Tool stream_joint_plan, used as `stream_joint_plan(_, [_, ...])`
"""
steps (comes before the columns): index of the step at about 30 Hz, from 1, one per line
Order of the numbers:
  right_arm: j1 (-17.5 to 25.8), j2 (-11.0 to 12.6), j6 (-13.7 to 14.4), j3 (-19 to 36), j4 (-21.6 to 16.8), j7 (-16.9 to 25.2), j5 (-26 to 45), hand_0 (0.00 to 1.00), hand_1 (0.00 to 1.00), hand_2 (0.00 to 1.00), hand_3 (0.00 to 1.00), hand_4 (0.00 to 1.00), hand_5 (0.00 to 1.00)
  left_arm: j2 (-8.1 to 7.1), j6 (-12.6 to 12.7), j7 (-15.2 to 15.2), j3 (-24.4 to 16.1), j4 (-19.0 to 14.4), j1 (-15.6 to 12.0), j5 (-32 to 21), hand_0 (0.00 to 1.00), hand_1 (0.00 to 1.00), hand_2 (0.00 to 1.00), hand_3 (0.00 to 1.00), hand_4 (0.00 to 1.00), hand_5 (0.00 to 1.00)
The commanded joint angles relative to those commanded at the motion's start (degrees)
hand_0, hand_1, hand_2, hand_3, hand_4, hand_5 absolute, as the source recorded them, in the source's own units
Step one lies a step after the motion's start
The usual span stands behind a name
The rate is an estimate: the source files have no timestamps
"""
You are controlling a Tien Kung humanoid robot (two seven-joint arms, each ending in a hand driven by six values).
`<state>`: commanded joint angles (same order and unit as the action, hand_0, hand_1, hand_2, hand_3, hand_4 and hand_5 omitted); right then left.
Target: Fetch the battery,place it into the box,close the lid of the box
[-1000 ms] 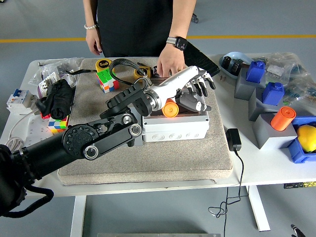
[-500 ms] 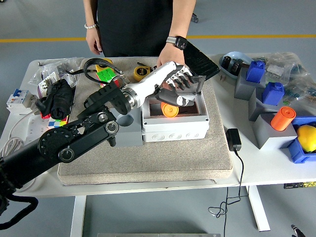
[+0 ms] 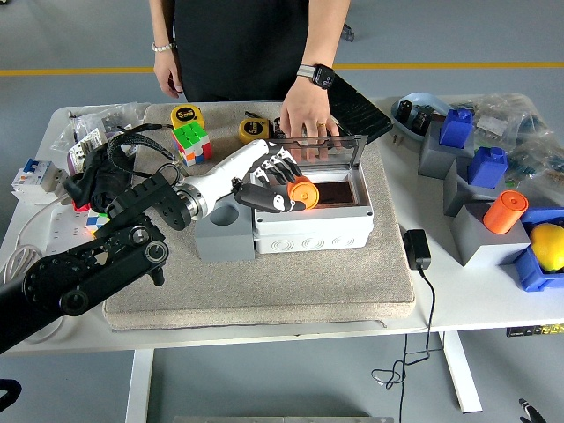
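Note:
The orange battery point(image 3: 304, 191) lies inside the open grey-white box point(image 3: 313, 226) on the beige mat, at the box's left side. The box's clear lid point(image 3: 338, 148) stands upright at its far edge. A person's hand point(image 3: 306, 119) with a wristwatch rests at the lid from the far side. My left hand point(image 3: 280, 183) hovers over the box's left rim, its fingers and thumb around the battery. My right hand does not show.
A grey block with a round hole point(image 3: 224, 234) stands against the box's left side, under my forearm. A Rubik's cube point(image 3: 192, 142) and two tape measures point(image 3: 185, 115) lie behind. A black charger point(image 3: 416, 248) lies right of the mat. Grey and blue holders with an orange cylinder point(image 3: 504, 211) stand at the right.
My left hand has drawn back leftward, from the box's right side and lid to its left rim. The battery stays in the box. The person's hand now rests at the upright lid.

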<state>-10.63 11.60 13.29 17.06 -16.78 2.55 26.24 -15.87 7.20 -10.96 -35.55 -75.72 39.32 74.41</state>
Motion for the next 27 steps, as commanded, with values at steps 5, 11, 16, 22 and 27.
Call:
stream_joint_plan(5, [-0.1, 0.0, 0.1, -0.3, 0.0, -0.1, -0.2, 0.666, 0.639, 0.646, 0.538, 0.880, 0.441, 0.40, -0.2, -0.3, 0.7, -0.1, 0.1, 0.1, 0.383, 0.543, 0.563, 0.547, 0.957, 0.194])
stream_joint_plan(11, [0.0, 0.0, 0.1, -0.5, -0.1, 0.1, 0.0, 0.666, 0.641, 0.646, 0.538, 0.880, 0.442, 2.11, -0.1, -0.4, 2.2, 0.3, 1.3, -0.4, 0.382, 0.549, 0.565, 0.550, 0.956, 0.195])
stream_joint_plan(16, [0.0, 0.1, 0.1, -0.3, -0.1, 0.0, 0.0, 0.666, 0.640, 0.647, 0.539, 0.881, 0.442, 5.25, 0.0, -0.2, 4.1, 1.9, 3.3, -1.2, 0.380, 0.551, 0.566, 0.547, 0.956, 0.198])
stream_joint_plan(22, [0.1, 0.1, 0.1, -0.3, -0.2, 0.1, 0.2, 0.666, 0.640, 0.647, 0.538, 0.881, 0.442, 9.58, 0.4, 0.6, 6.7, 4.9, 6.0, -2.7, 0.377, 0.559, 0.566, 0.551, 0.956, 0.199])
stream_joint_plan(27, [0.0, 0.0, 0.3, -0.2, -0.2, 0.2, 0.1, 0.666, 0.638, 0.647, 0.538, 0.881, 0.443, 11.37, 0.5, 1.0, 6.7, 5.8, 7.1, -3.9, 0.374, 0.560, 0.566, 0.552, 0.955, 0.199])
